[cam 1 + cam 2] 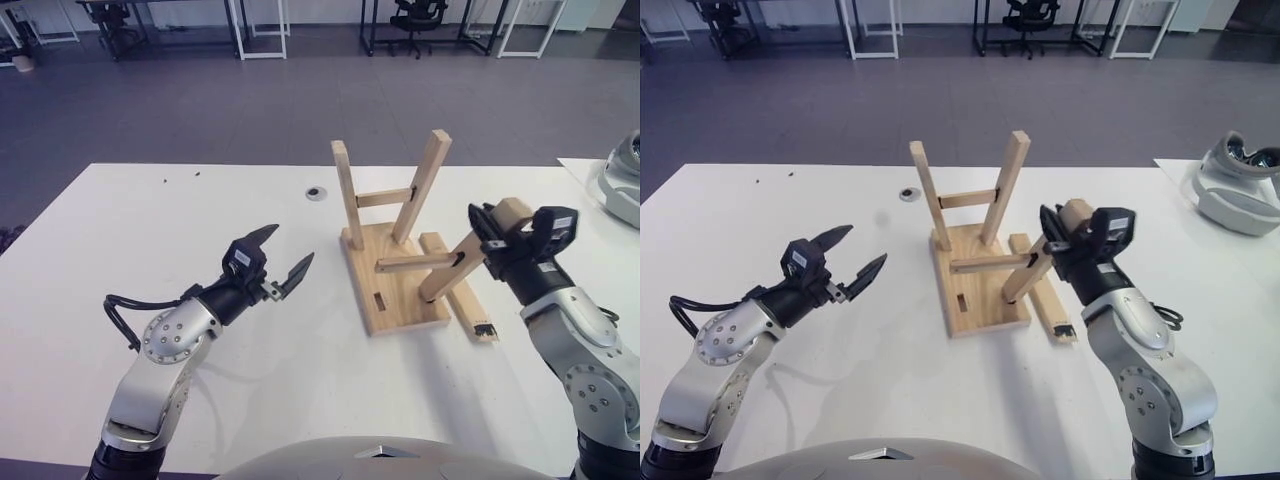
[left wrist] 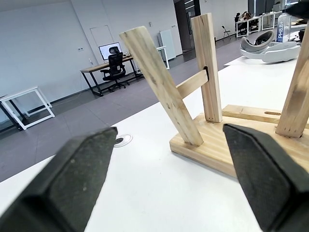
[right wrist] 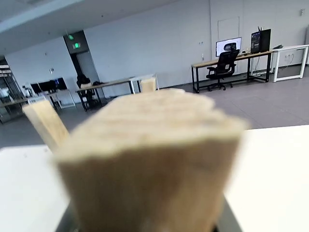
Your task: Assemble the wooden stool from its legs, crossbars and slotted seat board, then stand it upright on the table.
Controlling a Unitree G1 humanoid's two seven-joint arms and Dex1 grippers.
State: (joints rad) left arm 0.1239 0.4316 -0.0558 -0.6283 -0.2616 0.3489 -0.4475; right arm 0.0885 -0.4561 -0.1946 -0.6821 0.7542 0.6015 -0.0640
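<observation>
The slotted seat board point(image 1: 400, 302) lies flat on the white table. Two legs point(image 1: 346, 195) point(image 1: 424, 186) stand in it, joined by a crossbar point(image 1: 384, 198). A third leg point(image 1: 452, 268) leans over the board's right edge with its lower end on the board, and a crossbar point(image 1: 412, 263) sticks out of it to the left. My right gripper point(image 1: 503, 236) is shut on that leg's upper end point(image 3: 149, 159). One more leg point(image 1: 468, 308) lies on the table right of the board. Left of the board hangs my left gripper point(image 1: 288, 248), open and empty, its fingers point(image 2: 67, 188) pointing at the stool.
A white headset point(image 1: 1235, 185) rests on a neighbouring table at the far right. A round cable hole point(image 1: 317, 193) sits in the table behind the board. Bare table stretches left and in front of the stool. A black cable point(image 1: 118, 315) loops beside my left arm.
</observation>
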